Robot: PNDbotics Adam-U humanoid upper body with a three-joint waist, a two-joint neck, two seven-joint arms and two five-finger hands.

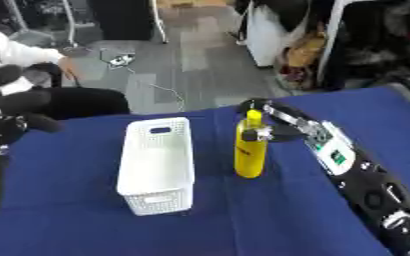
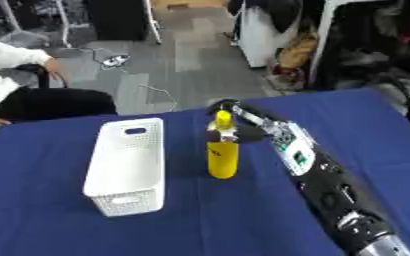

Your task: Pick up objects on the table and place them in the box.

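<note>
A yellow bottle (image 1: 249,155) stands upright on the blue table (image 1: 68,200), just right of a white perforated box (image 1: 135,150) that has nothing in it. My right hand (image 1: 277,119) reaches in from the lower right. Its fingers are open on either side of the bottle's neck, and a silver fingertip (image 1: 264,134) shows in front of the bottle. My left hand (image 1: 12,107) hangs raised at the left edge in the left eye view, with its fingers spread and holding nothing.
My right forearm (image 1: 357,175) lies diagonally across the right half of the table. The table's far edge (image 1: 182,112) runs just behind the box and the bottle, with grey floor beyond. Blue cloth lies in front of the box.
</note>
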